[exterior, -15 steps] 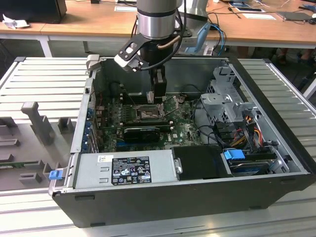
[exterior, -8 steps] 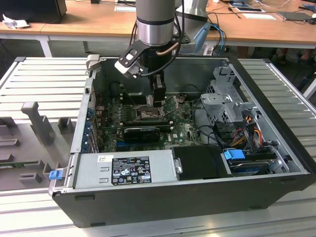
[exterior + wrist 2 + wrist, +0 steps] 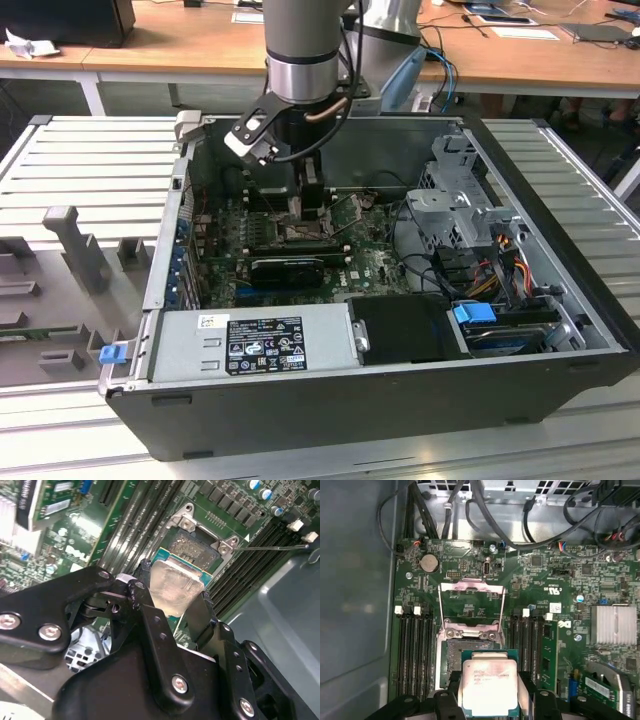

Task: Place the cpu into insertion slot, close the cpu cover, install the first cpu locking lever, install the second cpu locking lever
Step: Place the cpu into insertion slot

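**Item:** one arm, gripper (image 3: 308, 208) lowered into an open computer case (image 3: 330, 400). The case is laid on a ribbed worktop (image 3: 90, 150).

**Jaws:** pressed against two opposite edges of the cpu (image 3: 487, 685). The chip is pinched flat with its metal face up, as is seen in both wrist views.

**Cpu:** held just over the slot (image 3: 452, 657) and overlapping the part of it away from the drive cage (image 3: 455, 200). The dark contact field is left bare on the cage side. The chip's edges are not lined up with the slot's rim, so it is judged not yet seated.

**Cover:** the silver frame (image 3: 470, 584) stands open, folded back toward the drive cage. The green board (image 3: 545, 580) is seen through its window. The cover is not closed.

**Lever:** a thin wire lever (image 3: 270, 547) runs free from a corner of the slot, out over the memory slots (image 3: 412, 650). It is judged unlatched.

**Progress:** the first step is in hand and unfinished. Closing the cover and setting both levers are judged not begun.
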`<state>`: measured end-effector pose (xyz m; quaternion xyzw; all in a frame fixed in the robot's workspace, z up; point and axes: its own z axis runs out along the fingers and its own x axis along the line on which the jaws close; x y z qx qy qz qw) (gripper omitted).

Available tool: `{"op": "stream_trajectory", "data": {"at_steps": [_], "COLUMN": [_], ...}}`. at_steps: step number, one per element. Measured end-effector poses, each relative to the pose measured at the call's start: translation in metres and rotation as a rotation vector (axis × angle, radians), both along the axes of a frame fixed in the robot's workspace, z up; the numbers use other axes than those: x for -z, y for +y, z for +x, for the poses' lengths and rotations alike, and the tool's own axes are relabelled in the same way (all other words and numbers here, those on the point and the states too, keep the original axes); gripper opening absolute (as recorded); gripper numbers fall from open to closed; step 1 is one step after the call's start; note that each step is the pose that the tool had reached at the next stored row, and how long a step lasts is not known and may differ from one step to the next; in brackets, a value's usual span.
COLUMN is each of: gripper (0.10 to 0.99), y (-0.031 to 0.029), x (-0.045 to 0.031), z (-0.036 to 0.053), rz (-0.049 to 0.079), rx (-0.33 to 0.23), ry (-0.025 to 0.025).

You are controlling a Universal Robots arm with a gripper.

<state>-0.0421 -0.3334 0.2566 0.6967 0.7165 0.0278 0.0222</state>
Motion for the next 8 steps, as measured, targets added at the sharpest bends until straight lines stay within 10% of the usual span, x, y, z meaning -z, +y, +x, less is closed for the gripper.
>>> {"op": "stream_trajectory", "data": {"at_steps": [8], "gripper": [0.525], "y": [0.0012], "x": [0.0126], "z": [-0.0002], "rz": [0.000], "rx": [0.001], "ry": [-0.0002]}}
